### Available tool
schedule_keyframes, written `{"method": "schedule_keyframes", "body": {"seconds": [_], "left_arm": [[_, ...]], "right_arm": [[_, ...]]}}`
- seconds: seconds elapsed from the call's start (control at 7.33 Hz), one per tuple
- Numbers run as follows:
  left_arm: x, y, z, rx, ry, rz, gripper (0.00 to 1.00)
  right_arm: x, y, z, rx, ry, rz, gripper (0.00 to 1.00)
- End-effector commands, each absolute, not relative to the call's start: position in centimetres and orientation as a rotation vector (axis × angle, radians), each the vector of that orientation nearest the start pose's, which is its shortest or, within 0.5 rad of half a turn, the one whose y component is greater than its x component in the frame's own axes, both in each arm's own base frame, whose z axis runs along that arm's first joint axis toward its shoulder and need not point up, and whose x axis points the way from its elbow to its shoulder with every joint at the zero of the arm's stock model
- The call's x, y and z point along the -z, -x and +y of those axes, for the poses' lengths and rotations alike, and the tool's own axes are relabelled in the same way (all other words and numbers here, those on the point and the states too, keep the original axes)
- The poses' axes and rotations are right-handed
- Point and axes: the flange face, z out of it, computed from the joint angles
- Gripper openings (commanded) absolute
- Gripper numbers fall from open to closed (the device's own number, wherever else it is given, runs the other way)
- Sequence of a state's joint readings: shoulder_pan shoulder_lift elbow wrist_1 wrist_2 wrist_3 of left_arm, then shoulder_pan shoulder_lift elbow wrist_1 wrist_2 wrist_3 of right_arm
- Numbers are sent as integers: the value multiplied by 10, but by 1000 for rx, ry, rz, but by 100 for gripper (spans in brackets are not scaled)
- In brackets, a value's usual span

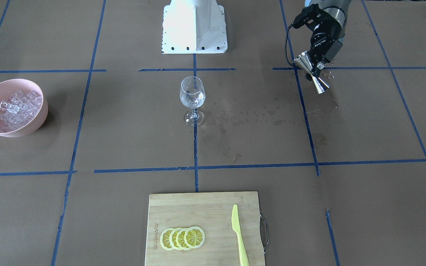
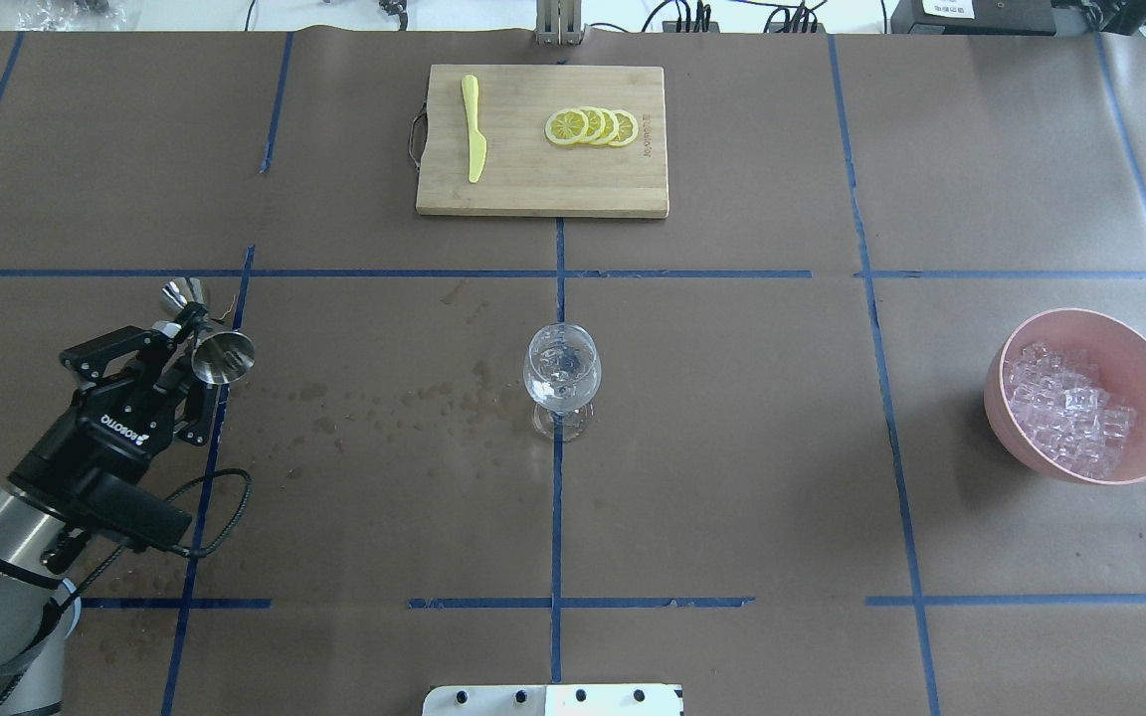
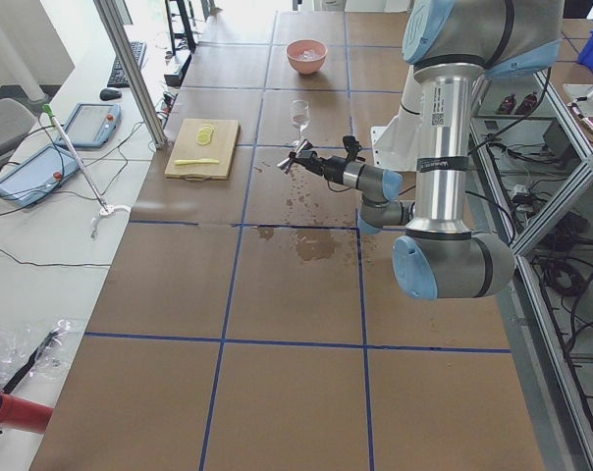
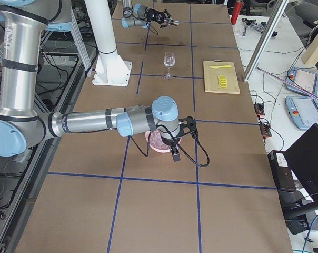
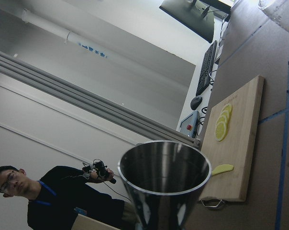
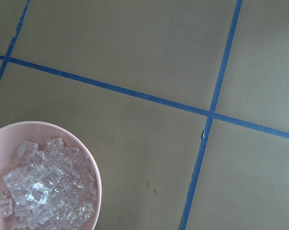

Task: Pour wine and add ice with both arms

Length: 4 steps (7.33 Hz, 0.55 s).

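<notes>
Closest of all, in the left wrist view, the steel jigger (image 5: 163, 177) shows its wide open mouth. It is held at the waist by the left gripper (image 2: 185, 328), whose fingers are clamped on it. Its long axis lies tilted well over, with the wide cup aimed back toward the robot and the table's middle and the small cup toward the far side. It hangs above the table (image 2: 732, 447) at the robot's left end of the taped grid, near a wet patch (image 1: 327, 107). A trail of drops (image 2: 384, 403) runs from there toward the wine glass (image 2: 561, 378), which stands upright on the central blue tape line, well apart from the jigger. A wide stretch of brown paper separates the glass from the pink bowl (image 2: 1130, 363) at the robot's right, where the ice (image 2: 1065, 413) lies heaped. The right arm (image 4: 96, 122) reaches out above that bowl in the right side view; I cannot tell whether its fingers are apart or together. At the far edge, a cutting board (image 1: 198, 210) carries lemon slices (image 1: 182, 238) and a yellow knife (image 1: 239, 232).
</notes>
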<state>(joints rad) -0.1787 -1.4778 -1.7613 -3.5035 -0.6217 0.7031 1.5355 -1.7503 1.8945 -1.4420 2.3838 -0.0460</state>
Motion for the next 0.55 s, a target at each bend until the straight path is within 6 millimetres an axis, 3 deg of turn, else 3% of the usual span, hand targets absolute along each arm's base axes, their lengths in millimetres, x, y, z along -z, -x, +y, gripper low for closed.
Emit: {"method": "schedule_keyframes", "body": {"seconds": [0.0, 0.14, 0.41], "left_arm": [[-477, -271, -262, -347, -1837, 388, 0], [-485, -263, -258, -250, -1792, 531, 0], [-491, -272, -253, -81, -1641, 903, 0]], "right_arm": [[-563, -46, -429, 187, -262, -807, 100], [-563, -46, -429, 187, -262, -807, 100], [-563, -46, -429, 188, -264, -807, 100]]}}
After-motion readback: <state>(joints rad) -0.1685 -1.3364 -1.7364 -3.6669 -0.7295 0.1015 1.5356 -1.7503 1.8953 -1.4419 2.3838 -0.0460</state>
